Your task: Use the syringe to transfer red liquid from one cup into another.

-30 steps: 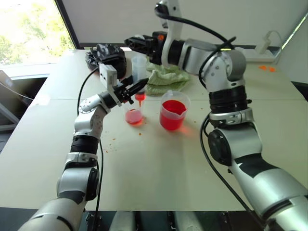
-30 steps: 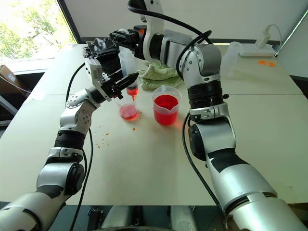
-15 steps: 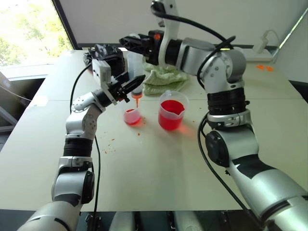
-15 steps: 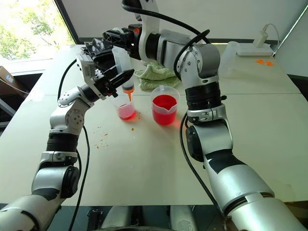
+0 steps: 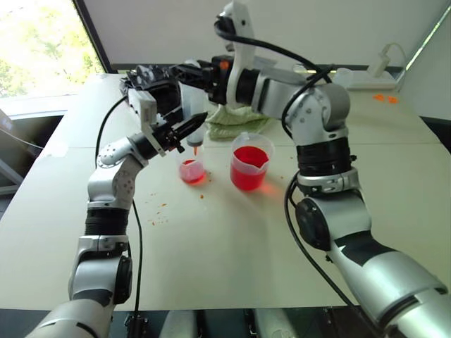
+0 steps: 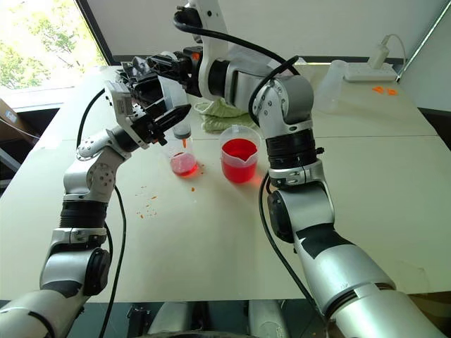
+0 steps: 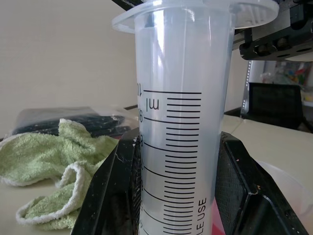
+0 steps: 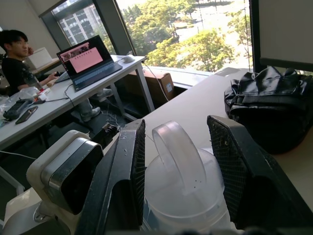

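Scene: pale table seen from the robot's head, both arms reaching forward over two clear cups
Syringe: upright above the small cup, red-stained tip pointing down into its mouth, so any liquid pushed out should fall inside rather than on the table
Left gripper: fingers clamped on the syringe barrel from the side; the left wrist view shows the printed scale pressed between the two black pads, a hold that steadies the barrel
Right gripper: comes in level from the right, its two fingers standing either side of the white plunger ring, seemingly gripping it, placed to work the plunger while the other arm holds the barrel
Barrel contents: looks clear and mostly empty in the wrist view, with red only at the tip, so the load seems largely delivered
Small cup: on the table just under the tip, a shallow layer of red liquid in its base
Beaker: beside the small cup on the robot's right, near but not touching, about half full of red, within easy reach for refilling
Green cloth: crumpled behind the cups, likely for spills
Black bag: further back on the table
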